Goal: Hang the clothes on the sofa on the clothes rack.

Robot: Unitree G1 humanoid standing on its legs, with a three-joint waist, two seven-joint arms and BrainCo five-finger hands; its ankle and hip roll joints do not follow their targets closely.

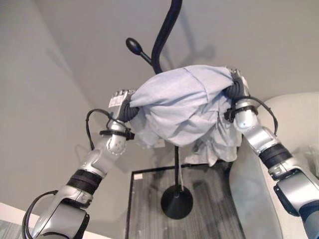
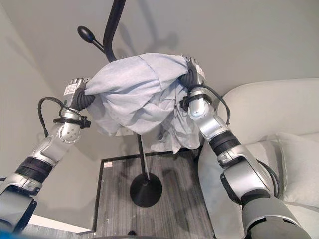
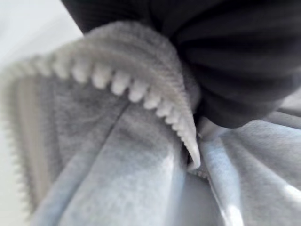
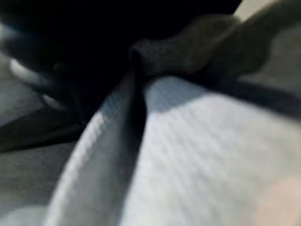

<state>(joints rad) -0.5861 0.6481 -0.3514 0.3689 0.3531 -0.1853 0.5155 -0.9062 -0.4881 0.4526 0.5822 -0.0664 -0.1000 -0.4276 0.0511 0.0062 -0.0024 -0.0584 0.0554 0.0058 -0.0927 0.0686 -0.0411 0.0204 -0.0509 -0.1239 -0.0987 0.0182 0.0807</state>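
Left hand (image 1: 122,102) and right hand (image 1: 238,82) buried in grey garment (image 1: 179,99), beside rack (image 1: 167,30)

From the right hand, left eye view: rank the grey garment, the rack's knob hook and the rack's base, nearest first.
1. grey garment: against the right hand.
2. knob hook: up past the garment, toward the left hand's side.
3. rack base: on the floor, far below.

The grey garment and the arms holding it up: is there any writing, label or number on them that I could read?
Nothing readable. A small white label on the back of the left hand carries print too small to make out. The grey garment, the right hand and the black clothes rack show no text.
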